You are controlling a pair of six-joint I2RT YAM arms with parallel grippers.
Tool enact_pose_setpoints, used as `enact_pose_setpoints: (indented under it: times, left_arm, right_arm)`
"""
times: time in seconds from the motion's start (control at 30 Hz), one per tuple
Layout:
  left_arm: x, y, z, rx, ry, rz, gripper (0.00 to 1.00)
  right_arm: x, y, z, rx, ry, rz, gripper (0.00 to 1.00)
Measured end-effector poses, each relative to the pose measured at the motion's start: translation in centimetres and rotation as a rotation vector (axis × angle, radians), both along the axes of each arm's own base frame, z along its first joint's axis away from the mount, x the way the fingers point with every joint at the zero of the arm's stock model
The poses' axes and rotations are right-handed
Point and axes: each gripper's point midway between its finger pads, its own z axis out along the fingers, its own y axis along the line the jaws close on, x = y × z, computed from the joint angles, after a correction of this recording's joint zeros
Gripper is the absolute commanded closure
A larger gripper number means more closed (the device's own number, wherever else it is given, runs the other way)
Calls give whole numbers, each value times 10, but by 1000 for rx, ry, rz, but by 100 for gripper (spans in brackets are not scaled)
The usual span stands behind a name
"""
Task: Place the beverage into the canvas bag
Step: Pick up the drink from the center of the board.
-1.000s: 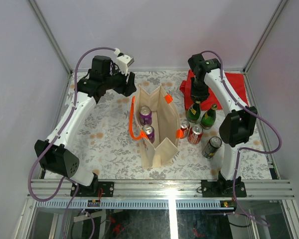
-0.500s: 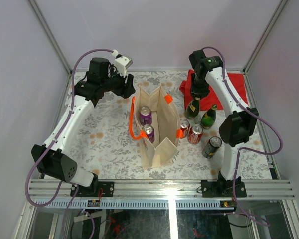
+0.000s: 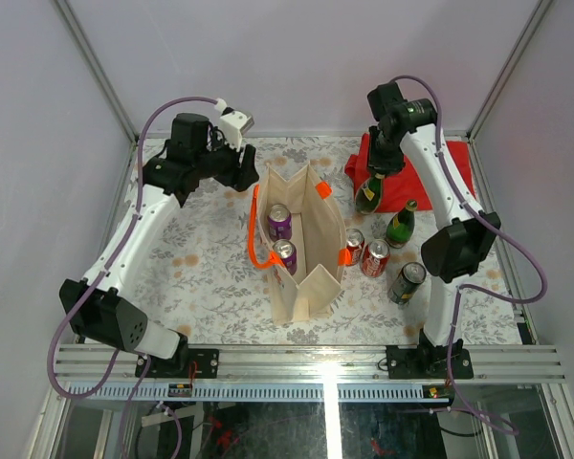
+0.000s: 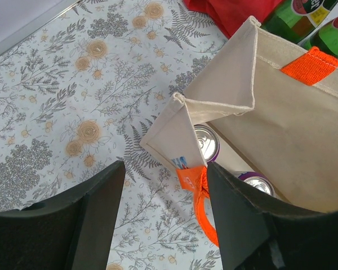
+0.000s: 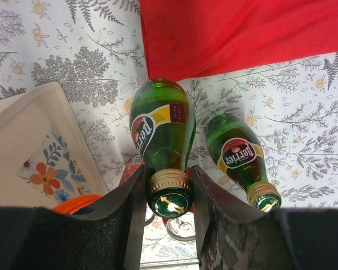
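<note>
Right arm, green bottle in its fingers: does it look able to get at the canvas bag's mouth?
Probably yes. The canvas bag stands open, its right half free beside two purple cans; the left gripper hangs off the far corner, not over the mouth, and nothing stands between bag and green bottle.

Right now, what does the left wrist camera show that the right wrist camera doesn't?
Only the left wrist view looks into the bag, where a purple can and a second can stand; the left end effector hangs open over its corner. Only the right wrist view shows the right end effector shut on a green bottle by its neck. Both show the bag, the red cloth, the table cover, and that bottle plus the other bottle, mere slivers in the left view.
</note>
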Motion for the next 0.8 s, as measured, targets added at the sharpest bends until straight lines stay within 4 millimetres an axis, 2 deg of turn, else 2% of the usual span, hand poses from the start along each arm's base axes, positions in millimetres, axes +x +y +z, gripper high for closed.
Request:
enact_pose_setpoints:
  times: [0.23, 0.57, 0.7, 0.8]
  left_arm:
    - [-3, 1, 4, -4, -10, 0, 40]
    - [-10, 3, -2, 0, 2, 0, 40]
    - [-11, 3, -2, 0, 1, 0, 40]
    - [-11, 3, -2, 0, 1, 0, 40]
  right_arm:
    - [-1, 0, 23, 23, -48, -11, 100]
    - [-11, -1, 57, 65, -127, -27, 100]
    - [-13, -1, 61, 72, -136, -28, 100]
    - [-14, -1, 55, 71, -125, -27, 100]
